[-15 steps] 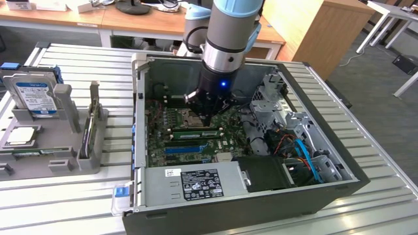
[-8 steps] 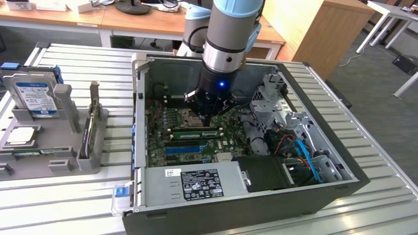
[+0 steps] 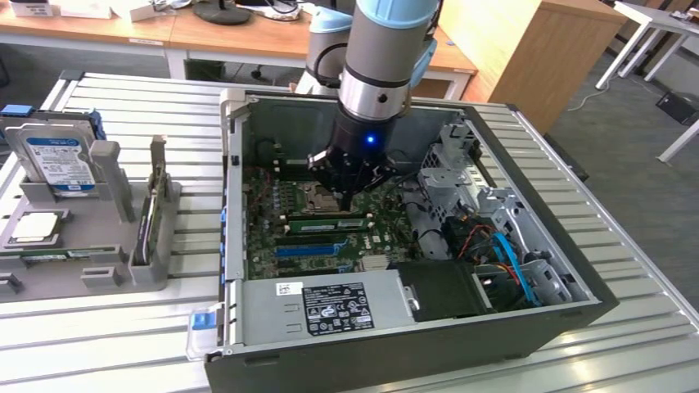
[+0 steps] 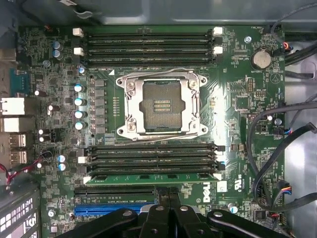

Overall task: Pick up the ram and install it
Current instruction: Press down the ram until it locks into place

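Exterior view: gripper lowered into open computer case, fingertips at ram lying along memory slot on motherboard. Judged step: seating; calls for straight, even downward pressure. Nearby: power supply, drive cage, blue cable, parts tray outside case.

Wrist view: gripper shut, empty, fingertips just beside ram sitting in outermost slot below empty CPU socket. Blue expansion slot adjacent; black cables off to side, not obstructing.
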Motion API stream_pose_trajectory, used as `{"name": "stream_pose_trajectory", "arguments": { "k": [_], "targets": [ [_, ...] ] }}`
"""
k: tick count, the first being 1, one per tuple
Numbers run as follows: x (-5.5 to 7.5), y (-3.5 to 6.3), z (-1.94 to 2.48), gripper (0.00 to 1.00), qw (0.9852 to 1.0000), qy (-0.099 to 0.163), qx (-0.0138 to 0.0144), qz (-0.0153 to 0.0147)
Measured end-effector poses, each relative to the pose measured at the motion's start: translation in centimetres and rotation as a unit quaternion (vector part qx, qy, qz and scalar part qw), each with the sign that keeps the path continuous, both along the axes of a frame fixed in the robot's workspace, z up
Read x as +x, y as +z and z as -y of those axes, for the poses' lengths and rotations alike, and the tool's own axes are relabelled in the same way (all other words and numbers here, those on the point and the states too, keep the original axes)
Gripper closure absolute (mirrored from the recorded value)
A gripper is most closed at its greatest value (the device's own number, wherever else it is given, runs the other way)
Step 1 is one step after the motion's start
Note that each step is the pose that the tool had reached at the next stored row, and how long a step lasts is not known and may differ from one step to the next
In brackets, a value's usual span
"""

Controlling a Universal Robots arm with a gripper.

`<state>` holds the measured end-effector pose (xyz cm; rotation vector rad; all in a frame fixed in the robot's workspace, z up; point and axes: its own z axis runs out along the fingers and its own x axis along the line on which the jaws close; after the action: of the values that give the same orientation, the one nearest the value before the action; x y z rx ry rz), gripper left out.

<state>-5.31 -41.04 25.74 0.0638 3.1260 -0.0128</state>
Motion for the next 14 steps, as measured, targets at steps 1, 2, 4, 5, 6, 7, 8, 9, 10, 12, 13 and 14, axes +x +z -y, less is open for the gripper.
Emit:
{"name": "stream_pose_trajectory", "arguments": {
  "k": [1, 2, 4, 5, 6, 7, 8, 9, 10, 12, 13, 14],
  "targets": [
    [0.00, 0.00, -0.05, 0.90, 1.0000, 0.000, 0.0000, 0.0000],
    [0.01, 0.00, -0.09, 0.90, 1.0000, 0.000, 0.0000, 0.0000],
    [0.01, 0.00, -0.11, 0.90, 1.0000, 0.000, 0.0000, 0.0000],
    [0.00, 0.00, -0.11, 0.90, 1.0000, 0.000, 0.0000, 0.0000],
    [0.00, 0.00, -0.11, 0.90, 1.0000, 0.000, 0.0000, 0.0000],
    [0.00, 0.00, -0.12, 0.90, 1.0000, 0.000, 0.0000, 0.0000],
    [0.00, 0.00, -0.12, 0.90, 1.0000, 0.000, 0.0000, 0.0000],
    [0.00, 0.00, -0.12, 0.90, 1.0000, 0.000, 0.0000, 0.0000],
    [0.00, 0.00, -0.14, 0.90, 1.0000, 0.000, 0.0000, 0.0000],
    [-0.01, 0.00, -0.20, 0.90, 1.0000, 0.000, 0.0000, 0.0000],
    [0.00, 0.00, -0.21, 0.90, 1.0000, 0.000, 0.0000, 0.0000],
    [-0.01, 0.00, -0.21, 0.90, 1.0000, 0.000, 0.0000, 0.0000]
  ]
}}
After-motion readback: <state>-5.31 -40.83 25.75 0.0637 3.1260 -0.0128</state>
